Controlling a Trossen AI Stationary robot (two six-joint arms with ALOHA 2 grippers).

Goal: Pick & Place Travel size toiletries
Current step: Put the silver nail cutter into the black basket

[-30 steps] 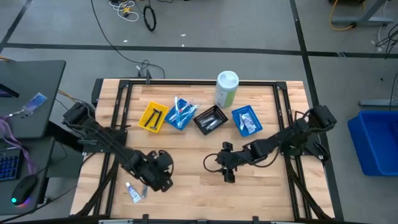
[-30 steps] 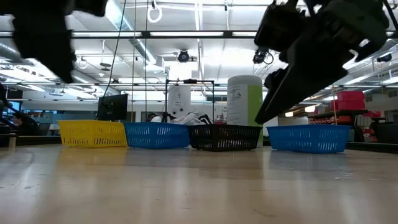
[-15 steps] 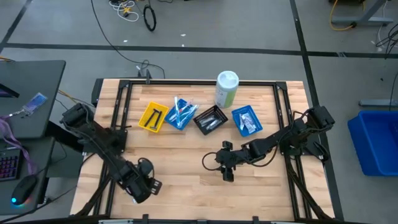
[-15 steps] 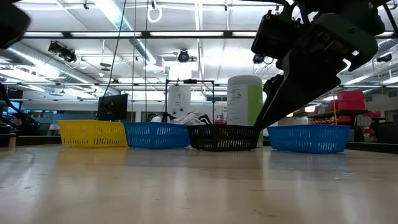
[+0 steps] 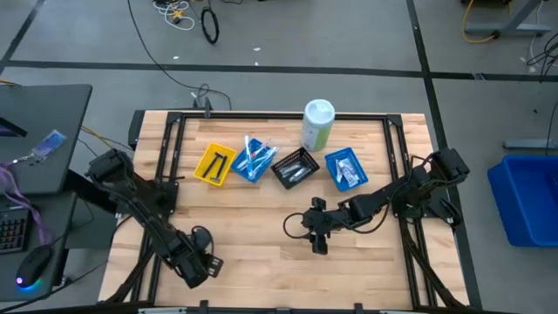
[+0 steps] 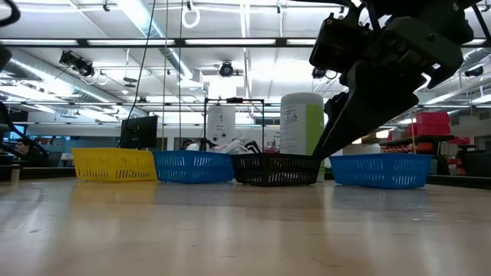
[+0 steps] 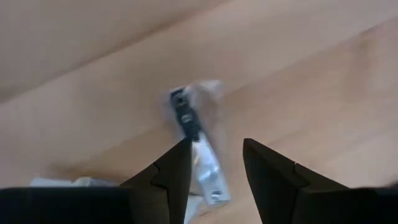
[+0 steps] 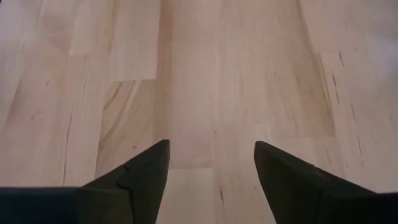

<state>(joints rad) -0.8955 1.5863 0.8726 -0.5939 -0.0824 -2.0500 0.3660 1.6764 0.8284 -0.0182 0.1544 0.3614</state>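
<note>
A small wrapped nail clipper, silvery with a dark end, in a clear packet, lay flat on the tabletop [image 5: 261, 262] at about the 7 o'clock corner of the high view, hidden there under the left gripper [image 5: 199, 269]. In the left wrist view the packet ran lengthwise into the gap between the two dark fingers [image 7: 171, 177]; its near end sat just by the left-hand finger while its dark end lay beyond the tips. The jaws stood narrowly apart around it, not closed on it, and whether a finger touched the packet could not be told. Another pale packet edge [image 7: 62, 182] showed beside that gripper, too little of it visible to name.

More toiletries [image 5: 254, 157] lay in the row of small baskets toward 12 o'clock: white and blue pieces in the blue basket [image 5: 266, 167], dark items in the yellow basket [image 5: 215, 164], pale ones in the black basket [image 5: 295, 167] and in the second blue basket [image 5: 345, 168]. A tall white-and-green canister [image 5: 317, 126] stood upright just behind the black basket, well apart from both grippers.

The right gripper [image 5: 317, 237] hung over bare wood near the middle of the tabletop, slightly toward 5 o'clock. Its jaws were spread wide with nothing between them, and the right wrist view showed only planks past its fingers [image 8: 137, 180].
</note>
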